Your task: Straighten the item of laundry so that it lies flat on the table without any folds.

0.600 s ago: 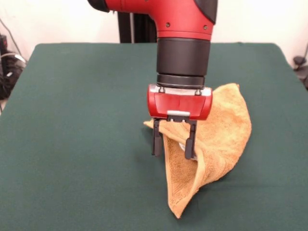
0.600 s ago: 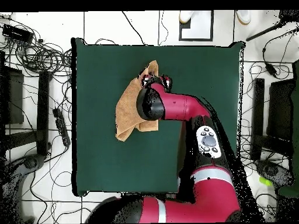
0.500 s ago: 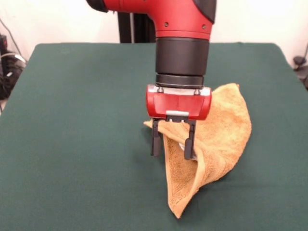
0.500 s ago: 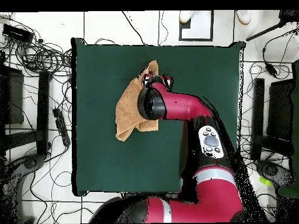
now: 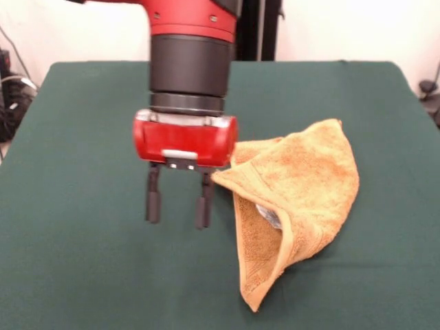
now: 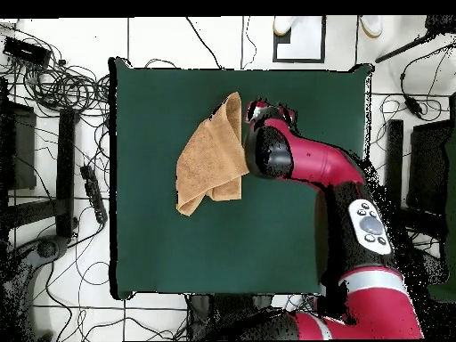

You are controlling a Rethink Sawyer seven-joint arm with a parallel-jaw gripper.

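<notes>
The item of laundry (image 5: 302, 192), an orange-yellow towel, lies folded over on itself on the green table (image 5: 75, 275), with a doubled flap running down to a point at the near edge. My gripper (image 5: 177, 206) hangs just left of the towel's left corner, open, with nothing between its fingers (image 5: 152, 205). In the overhead view the towel (image 6: 210, 162) lies left of the red arm, and the gripper (image 6: 268, 112) shows only as a red housing beside the towel's upper tip.
Bare table (image 6: 160, 232) surrounds the towel on every side. Cables (image 6: 62, 85) and dark equipment (image 6: 67, 169) lie on the floor off the table's edges in the overhead view.
The gripper has moved sideways off the towel, leftward in the front view, and no longer straddles the towel's folded edge. The towel keeps much the same folded shape.
</notes>
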